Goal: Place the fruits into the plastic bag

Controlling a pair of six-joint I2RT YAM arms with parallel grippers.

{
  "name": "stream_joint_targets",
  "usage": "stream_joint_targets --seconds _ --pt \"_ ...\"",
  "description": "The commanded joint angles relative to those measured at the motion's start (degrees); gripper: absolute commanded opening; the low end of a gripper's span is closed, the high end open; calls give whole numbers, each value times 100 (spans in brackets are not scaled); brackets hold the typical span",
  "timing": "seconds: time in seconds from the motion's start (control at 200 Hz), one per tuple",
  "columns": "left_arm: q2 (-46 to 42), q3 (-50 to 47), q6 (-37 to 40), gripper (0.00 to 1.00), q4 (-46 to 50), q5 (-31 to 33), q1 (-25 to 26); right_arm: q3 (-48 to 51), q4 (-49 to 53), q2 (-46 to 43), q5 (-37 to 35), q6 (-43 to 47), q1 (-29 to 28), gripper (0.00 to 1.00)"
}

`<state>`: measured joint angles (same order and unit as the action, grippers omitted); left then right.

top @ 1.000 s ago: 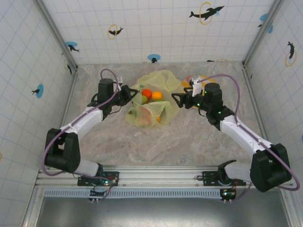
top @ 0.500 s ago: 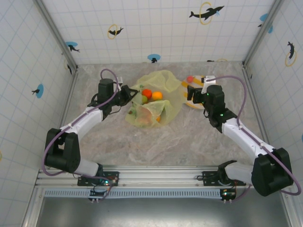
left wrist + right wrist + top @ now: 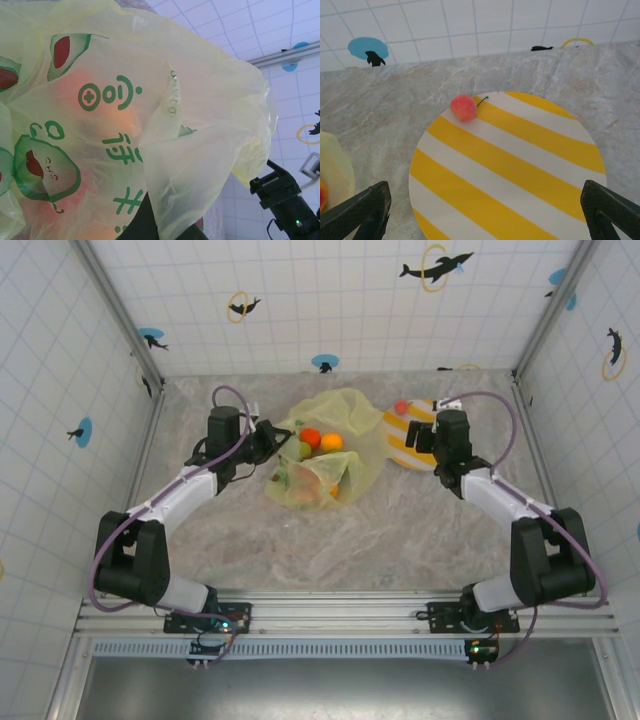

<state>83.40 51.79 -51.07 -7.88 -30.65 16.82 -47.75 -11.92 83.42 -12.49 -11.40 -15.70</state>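
1 bag [image 3: 343, 408], 1 plate [image 3: 520, 165], 1 fruit [image 3: 463, 107] (plated).

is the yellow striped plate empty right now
No, the right wrist view shows a small red fruit with a stem resting at the far edge of the striped plate.

Walls: white square-tiled panels [image 3: 300, 300] on three sides, dotted with small black dolphin decals [image 3: 437, 265] on blue discs or yellow rings | Floor: beige-grey marbled tabletop [image 3: 330, 540] | Frame: slanted aluminium corner posts [image 3: 115, 310], metal rail [image 3: 340, 612] along the near edge | Light: bright, even, soft shadows
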Motion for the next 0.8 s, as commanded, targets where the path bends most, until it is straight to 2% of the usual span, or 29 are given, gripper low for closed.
stream_joint_targets --seconds 0.0,0.115,0.52,0.616,0.796 --pt "10 -63 -52 0 -88 -20 -21 -364 -297 487 492 -13 89 100" --pt "34 -73 -52 0 -84 -11 -21 -602 -481 1153 1158 153 177 97" --pt "-20 -55 -61 0 -90 -46 -27 -1655 -635 2596 1599 -157 188 90" --pt "-42 -58 -61 0 -93 -41 -20 -1968 -560 2879 1589 -225 193 88" --pt "-47 -55 -61 0 -90 -52 -21 -2614 -269 3356 980 -369 196 87"
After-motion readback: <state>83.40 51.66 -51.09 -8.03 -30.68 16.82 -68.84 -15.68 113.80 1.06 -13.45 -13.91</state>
